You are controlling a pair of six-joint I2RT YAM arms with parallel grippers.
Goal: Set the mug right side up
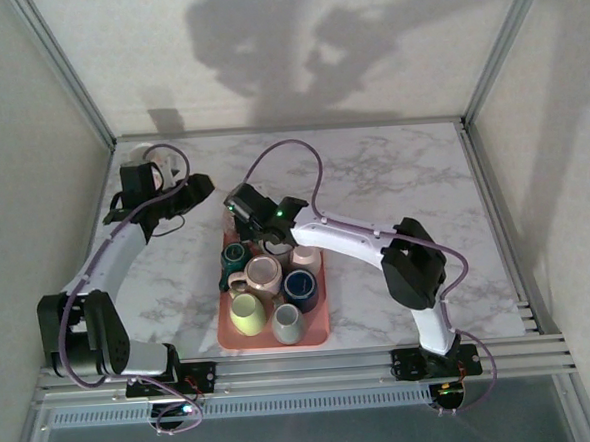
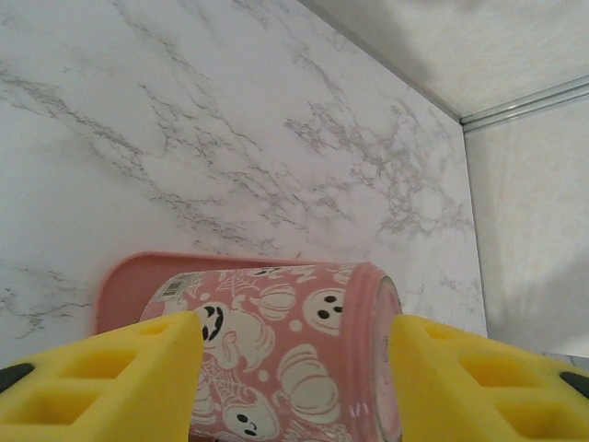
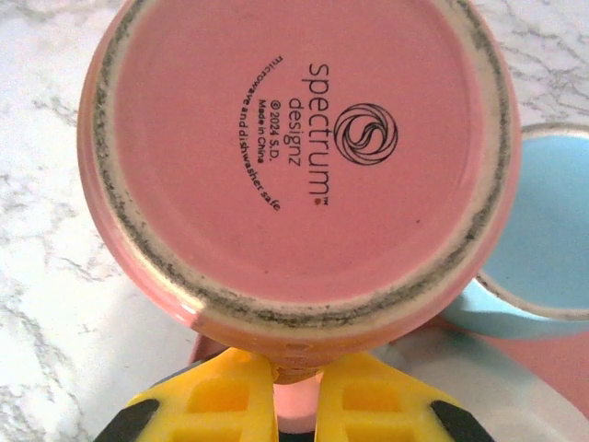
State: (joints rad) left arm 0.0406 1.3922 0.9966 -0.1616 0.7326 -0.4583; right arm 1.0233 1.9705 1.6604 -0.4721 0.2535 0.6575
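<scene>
Tipping the mug: right gripper has the handle

Your right gripper (image 3: 296, 373) is clamped tight on a pink tab below the mug (image 3: 294, 157). I read that tab as the handle, and the stamped base faces its camera. The mug lies sideways, ghosts and pumpkins on its wall, by the far left corner of the tray (image 1: 225, 337), between the two arms. Your left gripper (image 2: 294, 343) has its fingers apart, one on each side of the mug in its own view. Whether the pads touch it, I cannot tell.

Now the step, as I judge it: you need the base down and the mouth up. A handle pinch is narrow, so the mug can swing about it. Roll the wrist slowly and watch for slip. If you want the left one to help, close it squarely on the wall before the right lets go, never both loose together. The tray looks crowded, so bare table (image 1: 402, 174) is the safer landing. Set it down base first, clear of the blue mug (image 3: 543, 230) just beside it.

The surface is a white marble pattern with grey veins. It looks smooth and hard, so a ceramic base could skid, or chip if dropped. The room has pale panels on three sides and metal frame posts at the corners, with arm shadows thrown on the back wall.
</scene>
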